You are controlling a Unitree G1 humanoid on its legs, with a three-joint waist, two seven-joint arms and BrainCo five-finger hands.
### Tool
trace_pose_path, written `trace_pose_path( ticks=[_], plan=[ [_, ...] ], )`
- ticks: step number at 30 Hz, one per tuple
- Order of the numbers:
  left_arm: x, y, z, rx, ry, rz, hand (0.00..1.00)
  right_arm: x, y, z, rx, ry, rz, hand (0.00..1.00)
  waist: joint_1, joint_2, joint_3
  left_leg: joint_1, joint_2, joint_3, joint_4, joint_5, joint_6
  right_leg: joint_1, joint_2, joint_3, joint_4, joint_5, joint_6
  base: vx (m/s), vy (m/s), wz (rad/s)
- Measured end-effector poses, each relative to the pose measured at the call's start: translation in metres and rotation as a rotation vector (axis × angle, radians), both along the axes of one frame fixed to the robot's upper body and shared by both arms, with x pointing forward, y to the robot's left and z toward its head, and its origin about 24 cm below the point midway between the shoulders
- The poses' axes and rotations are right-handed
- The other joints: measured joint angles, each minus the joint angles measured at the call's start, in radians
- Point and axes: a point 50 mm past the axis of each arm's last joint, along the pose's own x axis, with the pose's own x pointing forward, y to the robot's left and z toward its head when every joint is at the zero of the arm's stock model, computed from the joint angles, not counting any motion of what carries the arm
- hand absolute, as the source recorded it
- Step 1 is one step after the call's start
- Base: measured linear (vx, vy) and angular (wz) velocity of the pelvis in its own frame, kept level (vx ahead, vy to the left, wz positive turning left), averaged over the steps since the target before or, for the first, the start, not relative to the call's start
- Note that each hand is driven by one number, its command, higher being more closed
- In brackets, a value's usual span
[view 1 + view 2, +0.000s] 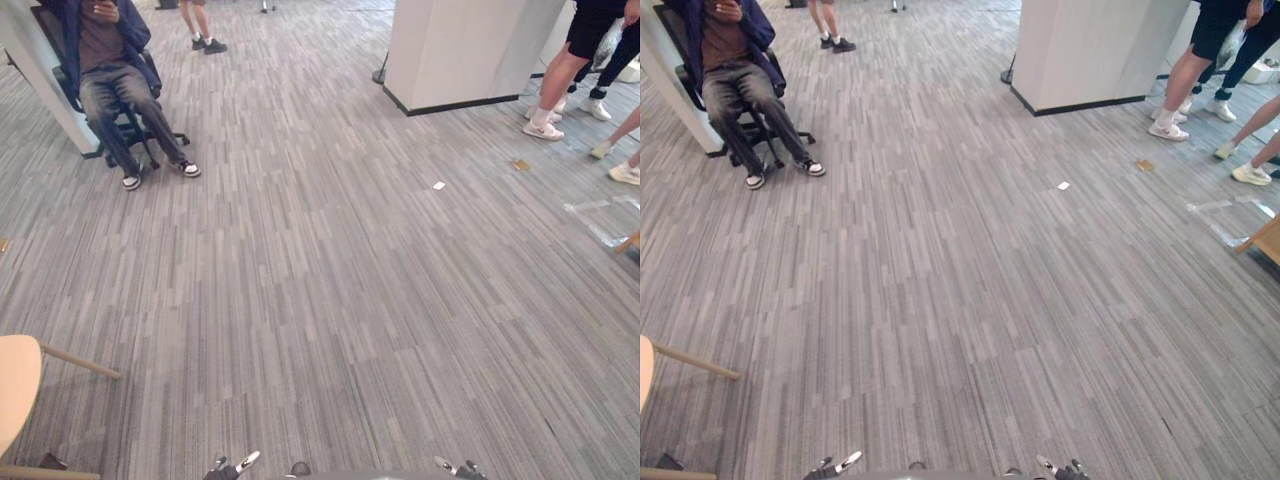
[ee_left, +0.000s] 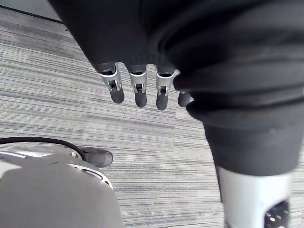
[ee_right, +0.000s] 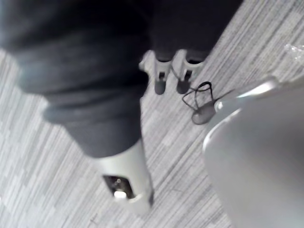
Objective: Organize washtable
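Nothing looks organized yet: left hand [image 2: 140, 92] and right hand [image 3: 160, 77] hang, fingers straight and empty, carpet [image 1: 330, 300] beneath them.

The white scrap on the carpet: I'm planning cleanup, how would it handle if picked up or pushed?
The white scrap looks small and flat, so probably light and floppy. Lying flush on the carpet, it may catch when pushed and be hard to pinch.

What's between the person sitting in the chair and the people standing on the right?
A white pillar stands between the seated person and the standing people, on grey carpet, seen in the left eye view.
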Motion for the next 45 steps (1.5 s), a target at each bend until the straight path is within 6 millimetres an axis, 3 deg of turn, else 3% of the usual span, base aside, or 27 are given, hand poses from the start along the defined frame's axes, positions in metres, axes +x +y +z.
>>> trace_pose_path(
  ticks=[15, 33, 34, 35, 37, 38, 39, 42, 45],
  plan=[
    [0.011, 0.000, 0.001, 0.034, 0.031, -0.257, 0.00, -0.018, 0.000, -0.003, 0.092, 0.026, -0.084, 0.00, -0.005, 0.005, -0.005, -0.003, 0.003, 0.001, -0.001, 0.000, -0.001, 0.023, 0.003, -0.024, -0.052, 0.026, 0.002, -0.01, 0.001, 0.00],
    [0.011, 0.001, 0.001, 0.042, 0.039, -0.296, 0.00, -0.012, -0.004, -0.002, 0.092, 0.001, -0.125, 0.00, -0.003, 0.004, -0.012, -0.013, -0.001, 0.026, -0.001, -0.004, 0.003, -0.021, -0.006, -0.013, -0.012, 0.027, 0.011, -0.02, 0.008, -0.04],
    [0.011, 0.001, 0.001, 0.043, 0.041, -0.296, 0.00, -0.011, -0.005, -0.002, 0.092, -0.004, -0.133, 0.00, -0.004, 0.001, -0.010, -0.011, -0.007, 0.025, -0.001, -0.007, 0.005, -0.024, -0.014, -0.012, 0.016, 0.009, 0.013, 0.00, 0.037, 0.08],
    [0.010, 0.002, 0.001, 0.045, 0.043, -0.295, 0.00, -0.011, -0.007, -0.002, 0.088, -0.008, -0.144, 0.00, -0.005, -0.012, -0.002, 0.005, -0.024, 0.017, -0.002, -0.018, 0.010, -0.046, -0.041, -0.024, 0.104, -0.036, 0.029, 0.00, 0.051, 0.24],
    [0.010, 0.002, 0.000, 0.044, 0.046, -0.297, 0.00, -0.012, -0.008, -0.002, 0.086, -0.008, -0.153, 0.00, -0.007, -0.011, 0.000, 0.022, -0.035, -0.006, -0.008, -0.035, 0.025, -0.078, -0.073, -0.026, 0.252, -0.072, 0.068, -0.01, 0.041, 0.34],
    [0.007, -0.003, -0.001, 0.032, 0.049, -0.296, 0.00, -0.014, -0.008, -0.002, 0.085, -0.006, -0.154, 0.00, -0.002, -0.007, 0.004, 0.046, -0.039, -0.009, -0.007, -0.042, 0.034, -0.140, -0.090, -0.017, 0.418, -0.071, 0.058, 0.01, 0.049, 0.26],
    [0.001, -0.002, -0.001, 0.033, 0.063, -0.290, 0.00, -0.010, -0.001, -0.002, 0.098, -0.023, -0.142, 0.00, -0.001, -0.013, 0.005, 0.076, -0.050, -0.015, -0.006, -0.048, 0.043, -0.210, -0.106, 0.017, 0.601, -0.040, 0.017, 0.02, 0.059, 0.17],
    [-0.005, 0.002, -0.001, 0.040, 0.067, -0.268, 0.00, -0.006, 0.006, -0.002, 0.108, -0.047, -0.128, 0.00, -0.002, -0.019, 0.013, 0.108, -0.055, -0.032, 0.005, -0.065, 0.068, -0.274, -0.107, 0.068, 0.757, -0.015, -0.002, 0.03, 0.005, 0.20],
    [-0.006, 0.005, 0.000, 0.043, 0.059, -0.210, 0.00, 0.000, 0.009, 0.000, 0.099, -0.069, -0.066, 0.00, -0.001, -0.024, 0.016, 0.108, -0.034, -0.057, 0.045, -0.098, 0.071, -0.318, -0.070, 0.061, 0.771, -0.098, 0.003, 0.06, -0.069, 0.27]
  ],
)
